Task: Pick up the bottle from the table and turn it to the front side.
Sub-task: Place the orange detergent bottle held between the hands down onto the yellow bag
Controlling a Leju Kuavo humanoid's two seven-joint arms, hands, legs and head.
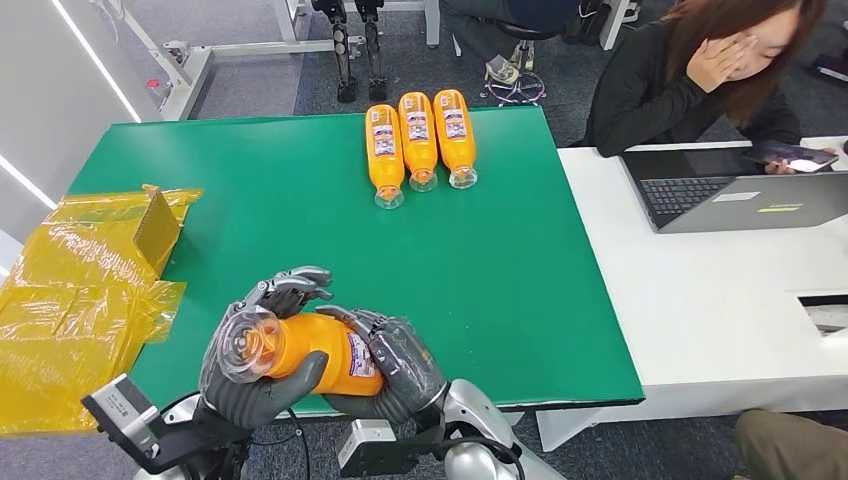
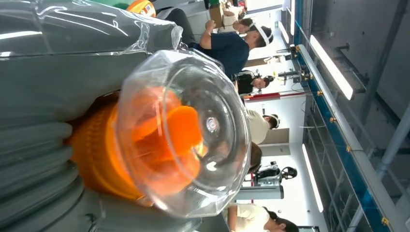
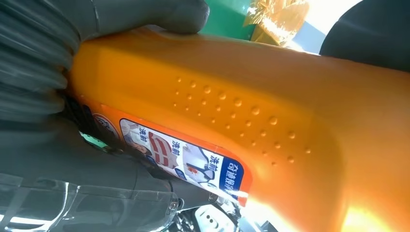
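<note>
An orange bottle [image 1: 300,350] with a clear domed cap [image 1: 240,345] lies on its side in mid-air above the near edge of the green tabletop [image 1: 300,200], gripped from both ends by the robot. The left robot hand [image 1: 255,370] wraps the cap end, thumb under the neck and fingers curved at the far side; the right robot hand [image 1: 395,365] clasps the base end, fingers folded across the printed label [image 1: 358,355]. In the left wrist view the cap [image 2: 186,130] faces the camera, the orange neck visible through the clear plastic. In the right wrist view the bottle's body [image 3: 270,111] shows a patch of raised dots beside the label [image 3: 188,157], which carries blue and white print.

At the far side of the tabletop, three matching orange bottles [image 1: 418,140] lie side by side, touching, caps pointing toward the robot. Crumpled yellow plastic wrapping [image 1: 80,290] lies over the tabletop's left edge. To the right, a white desk [image 1: 700,300] adjoins the tabletop and holds an open laptop [image 1: 735,190]; a person in dark clothing [image 1: 700,80] sits behind it, one hand raised to the face.
</note>
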